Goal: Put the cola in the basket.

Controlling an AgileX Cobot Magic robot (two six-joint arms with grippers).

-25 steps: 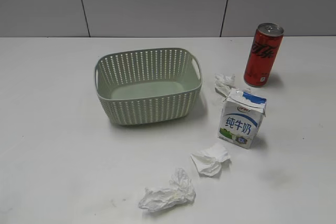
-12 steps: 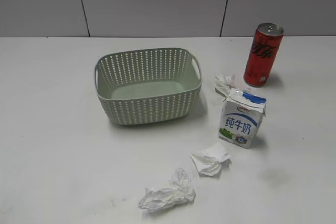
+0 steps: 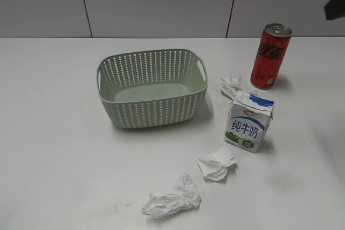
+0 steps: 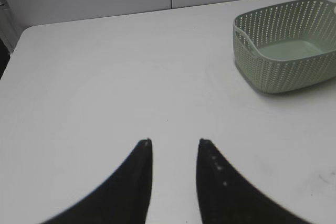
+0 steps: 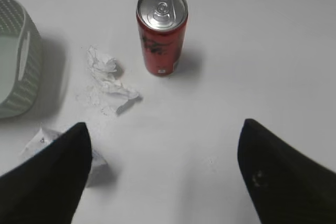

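The cola (image 3: 270,55) is a tall red can with a silver top, upright at the back right of the table. It also shows in the right wrist view (image 5: 161,30). The pale green basket (image 3: 152,110) stands left of it, empty; its corner shows in the left wrist view (image 4: 286,72). My right gripper (image 5: 164,129) is wide open and empty, high above the table, short of the can. A dark part of the right arm (image 3: 336,1) shows at the top right edge. My left gripper (image 4: 174,142) is open and empty over bare table, left of the basket.
A white-and-blue milk carton (image 3: 248,122) stands in front of the cola. Crumpled paper lies between can and carton (image 3: 230,85), in front of the carton (image 3: 216,164) and near the front edge (image 3: 172,199). A grey panelled wall is behind.
A dark part of the right arm has come into the exterior view at the top right edge. The objects on the table have not moved.
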